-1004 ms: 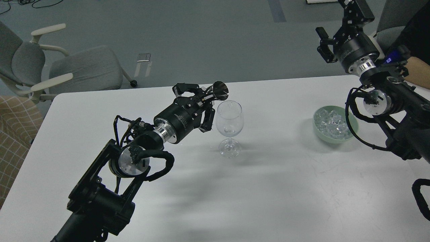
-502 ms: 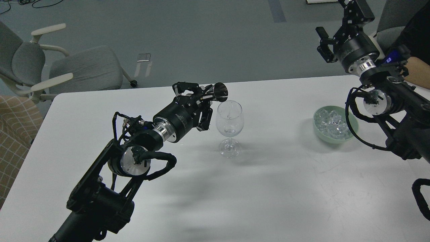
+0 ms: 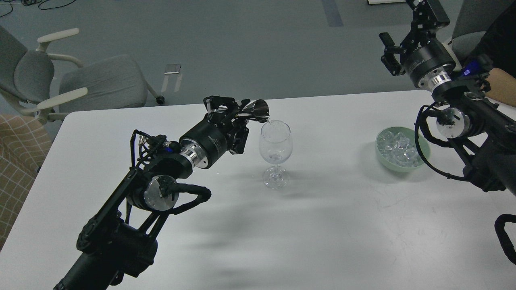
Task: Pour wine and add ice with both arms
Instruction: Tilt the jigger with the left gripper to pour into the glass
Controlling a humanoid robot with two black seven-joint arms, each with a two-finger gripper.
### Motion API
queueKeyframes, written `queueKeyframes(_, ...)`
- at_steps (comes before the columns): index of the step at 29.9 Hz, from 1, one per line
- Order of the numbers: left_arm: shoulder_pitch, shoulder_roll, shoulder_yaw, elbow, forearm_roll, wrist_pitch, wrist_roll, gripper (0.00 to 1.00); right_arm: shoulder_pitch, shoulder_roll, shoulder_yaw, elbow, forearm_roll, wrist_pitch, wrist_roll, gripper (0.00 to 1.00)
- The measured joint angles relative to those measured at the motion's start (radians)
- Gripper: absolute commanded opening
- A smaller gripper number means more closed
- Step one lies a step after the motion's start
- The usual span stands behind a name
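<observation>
Head view. The right pincer (image 3: 421,10) sits at the upper right, partly cut off by the top edge; its fingers are wide apart, so it is open. The right arm (image 3: 463,117) runs down the right edge, and its looped cable crosses the rim of the green bowl (image 3: 381,150). The ice (image 3: 399,148) lies heaped in that bowl at centre right. A bare forearm (image 3: 504,86) shows at the right edge, mostly hidden behind the arm.

The left arm (image 3: 161,189) rises from the lower left. The left pincer (image 3: 231,114) is closed on a steel jigger (image 3: 258,109), tipped sideways with its mouth at the rim of the glass (image 3: 275,151). The fingers are dark and hard to separate from the jigger's stem. The wine (image 3: 269,121) is barely visible as a faint trickle at the rim.

The glass stands upright at mid-counter (image 3: 322,225), well apart from the bowl. Grey chairs (image 3: 76,84) stand beyond the counter, upper left.
</observation>
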Motion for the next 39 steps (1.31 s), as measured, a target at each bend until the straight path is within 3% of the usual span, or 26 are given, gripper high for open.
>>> queueKeyframes(23, -0.005, 0.044, 0.004, -0.042, 0.25, -0.046, 0.0, 0.0, 0.0, -0.003, 0.0, -0.001, 0.0, 0.0, 0.001, 1.0)
queueKeyframes(39, -0.013, 0.079, 0.043, -0.072, 0.402, -0.047, 0.034, 0.0, -0.004, -0.003, 0.0, -0.001, 0.0, 0.0, 0.0, 1.0)
